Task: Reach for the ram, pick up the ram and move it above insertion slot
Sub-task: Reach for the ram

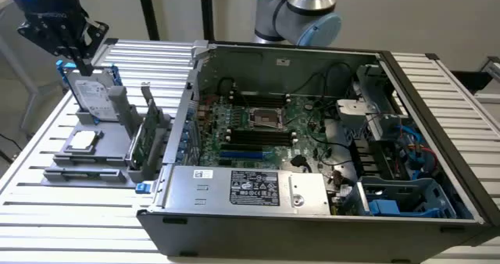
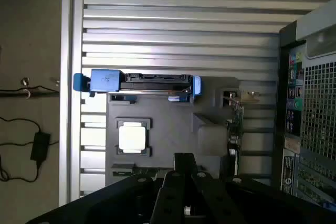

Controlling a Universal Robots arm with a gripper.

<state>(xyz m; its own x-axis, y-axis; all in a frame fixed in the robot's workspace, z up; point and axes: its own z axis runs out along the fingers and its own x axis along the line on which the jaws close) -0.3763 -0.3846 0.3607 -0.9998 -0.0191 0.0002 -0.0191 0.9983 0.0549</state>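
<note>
a slatted metal worktop [image 1: 47, 217] carries an open computer case [image 1: 312, 229], lid off so its motherboard [image 1: 266, 117] and the dark insertion slots [image 1: 258, 138] face up for reaching from above. beside it, toward the exterior view's left, a grey holder [image 1: 105, 153] keeps loose parts apart in their own seats: a hard drive [image 1: 88, 97] in a blue frame and an expansion card [image 1: 147, 136] stand on edge, a processor chip [image 1: 84, 140] lies flat. the ram [image 1: 82, 174] seems to sit in the long groove at the holder's near end, untouched. the pincer [image 1: 78, 58] hovers above the hard drive, closed.
</note>
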